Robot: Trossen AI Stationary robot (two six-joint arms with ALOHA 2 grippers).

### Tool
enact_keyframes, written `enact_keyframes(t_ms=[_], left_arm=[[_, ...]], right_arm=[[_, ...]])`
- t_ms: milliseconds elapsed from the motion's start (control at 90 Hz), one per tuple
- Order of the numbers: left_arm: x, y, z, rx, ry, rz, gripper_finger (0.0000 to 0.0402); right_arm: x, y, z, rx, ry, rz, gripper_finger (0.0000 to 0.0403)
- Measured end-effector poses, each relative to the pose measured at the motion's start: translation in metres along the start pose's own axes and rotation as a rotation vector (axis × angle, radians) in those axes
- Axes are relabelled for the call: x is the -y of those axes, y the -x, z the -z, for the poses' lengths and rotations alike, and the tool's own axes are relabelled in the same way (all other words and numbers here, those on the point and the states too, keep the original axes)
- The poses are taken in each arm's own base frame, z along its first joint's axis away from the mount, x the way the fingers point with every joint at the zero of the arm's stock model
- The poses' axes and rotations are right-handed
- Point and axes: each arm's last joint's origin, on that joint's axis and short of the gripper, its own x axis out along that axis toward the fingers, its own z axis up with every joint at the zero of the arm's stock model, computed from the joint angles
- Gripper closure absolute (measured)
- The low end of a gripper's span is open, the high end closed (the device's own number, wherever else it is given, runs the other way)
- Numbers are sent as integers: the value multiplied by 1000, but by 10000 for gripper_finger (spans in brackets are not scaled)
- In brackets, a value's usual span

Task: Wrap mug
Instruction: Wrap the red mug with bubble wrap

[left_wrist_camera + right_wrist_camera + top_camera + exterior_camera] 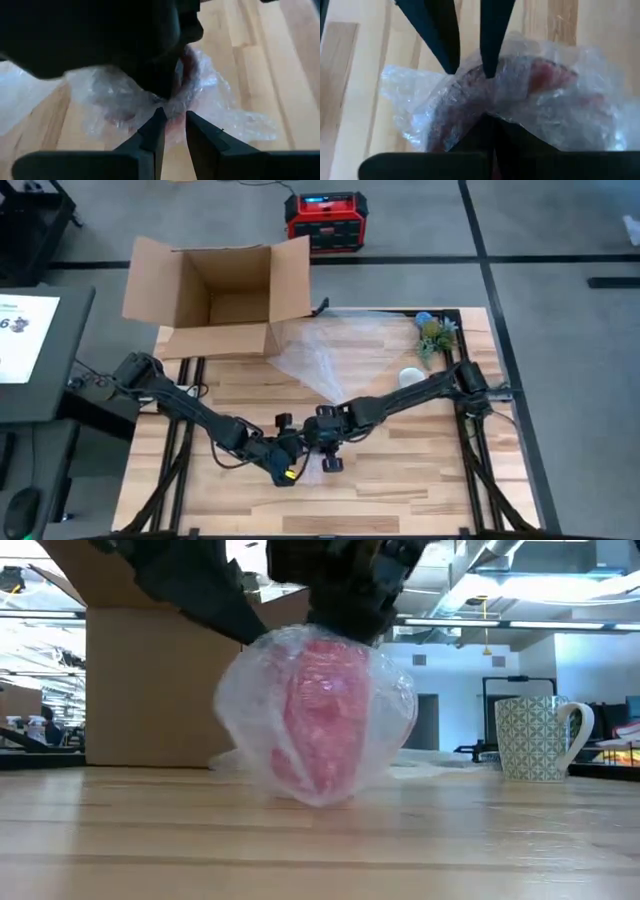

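A red mug wrapped in clear bubble wrap (318,720) sits near the table's front middle, with its underside at the tabletop. Both grippers come down on its top. My left gripper (175,116) reaches in from the left and is partly open at the wrap. My right gripper (490,122) reaches in from the right and is shut on the wrap. In the high view the two grippers (287,470) (330,452) hide most of the bundle. My left gripper holds its two fingertips apart at the top of the bundle, slanting down from the table's left. The bundle stays below the fingers. My right gripper's shut fingers (487,131) dig into the gathered wrap (492,102) on the bundle's top, opposite the left fingers (451,60). They slant down from the right. The fingers themselves hide how many layers they hold.
A white patterned mug (535,738) stands to the right, near a small plant (437,335). A spare sheet of bubble wrap (330,350) lies at the far middle. Beside it, an open cardboard box (220,295) sits at the far left.
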Motion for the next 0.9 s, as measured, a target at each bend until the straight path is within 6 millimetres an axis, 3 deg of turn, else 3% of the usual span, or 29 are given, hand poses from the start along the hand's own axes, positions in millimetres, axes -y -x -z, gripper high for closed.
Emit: enact_keyframes(t_ms=[100,222,644,789,900], left_arm=[[-4,1,8,-76,10,-35,345],[-4,0,11,-94,24,-38,345],[0,2,9,-71,33,-23,345],[0,2,11,-89,24,-27,345],[-1,9,19,-159,6,-46,345]], right_arm=[[7,-11,2,-28,6,-3,403],[9,-9,2,-36,9,1,403],[-16,66,-29,58,37,12,403],[-13,55,-28,36,30,33,403],[-5,30,-21,-35,9,48,403]])
